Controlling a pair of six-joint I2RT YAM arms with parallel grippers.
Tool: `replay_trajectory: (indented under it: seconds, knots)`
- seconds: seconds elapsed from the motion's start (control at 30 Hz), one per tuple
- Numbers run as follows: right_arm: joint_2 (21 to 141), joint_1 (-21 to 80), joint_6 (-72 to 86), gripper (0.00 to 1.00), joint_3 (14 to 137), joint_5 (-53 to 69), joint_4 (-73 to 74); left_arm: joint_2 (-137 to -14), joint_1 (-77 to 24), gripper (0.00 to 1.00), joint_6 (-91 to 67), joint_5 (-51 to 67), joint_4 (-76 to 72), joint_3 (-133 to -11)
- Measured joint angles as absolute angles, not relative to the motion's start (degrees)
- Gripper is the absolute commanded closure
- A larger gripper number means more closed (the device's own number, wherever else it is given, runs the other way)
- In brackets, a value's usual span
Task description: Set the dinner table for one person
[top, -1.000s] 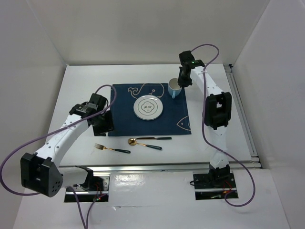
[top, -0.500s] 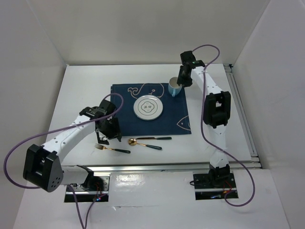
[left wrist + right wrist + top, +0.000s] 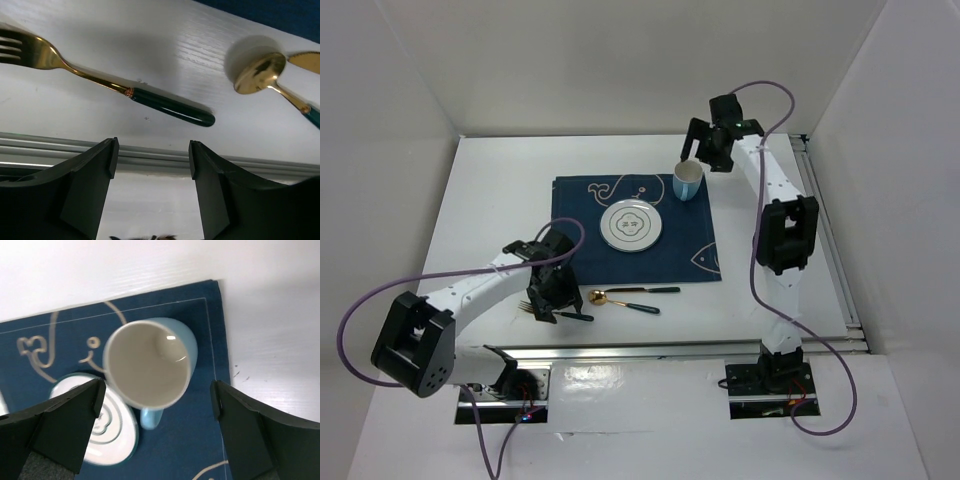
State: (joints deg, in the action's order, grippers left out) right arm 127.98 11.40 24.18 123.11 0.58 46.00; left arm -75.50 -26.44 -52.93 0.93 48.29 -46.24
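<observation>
Looking down through the right wrist camera, I see my right gripper (image 3: 157,390) spread wide above the light blue ceramic cup (image 3: 150,362), gripping nothing. The cup stands upright at the far right corner of the dark blue whale-print cloth placemat (image 3: 580,235), beside the round white plate (image 3: 631,226). My left gripper (image 3: 152,150) hangs open and empty over the gold fork with a dark green handle (image 3: 105,82). The fork lies on the plain white dinner table (image 3: 490,180) that carries everything, near the gold spoon (image 3: 260,72).
</observation>
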Motion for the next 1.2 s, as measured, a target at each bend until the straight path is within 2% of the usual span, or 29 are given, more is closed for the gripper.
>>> replay_trajectory:
  seconds: [0.23,0.43,0.5,0.63,0.67,0.8,1.0,1.1,1.2]
  knots:
    - [113.75,11.29,24.10,0.01,118.45,4.23,42.81,-76.20,-27.40,0.29,-62.11,0.75,41.95,-41.82]
    - [109.08,11.31,22.74,0.01,118.34,6.39,41.91,-78.56,-27.81,0.35,-67.79,-1.23,38.22,-41.30]
    - [108.66,11.31,22.33,0.01,117.32,6.52,41.71,-80.27,-27.86,0.40,-68.62,-1.56,37.36,-40.73]
    - [108.12,11.31,21.74,0.01,113.82,6.50,41.78,-81.32,-28.12,0.58,-70.85,-0.95,38.13,-40.73]
    - [108.09,11.31,21.56,0.01,112.95,6.48,41.82,-81.32,-28.14,0.71,-71.02,-0.89,38.39,-40.71]
    - [108.03,11.31,20.97,0.01,110.76,6.46,42.09,-80.03,-28.29,1.00,-71.42,-1.98,40.51,-40.69]
    - [104.88,11.29,18.17,0.01,107.72,6.98,42.68,-70.39,-28.34,1.00,-65.04,-7.90,50.00,-43.79]
    - [100.40,11.86,16.14,0.01,102.41,7.40,42.70,-70.30,-28.47,1.00,-59.37,-8.80,53.56,-51.92]
    - [94.61,14.26,13.28,0.01,95.13,6.81,42.78,-75.77,-28.77,1.00,-53.52,-9.26,55.59,-62.74]
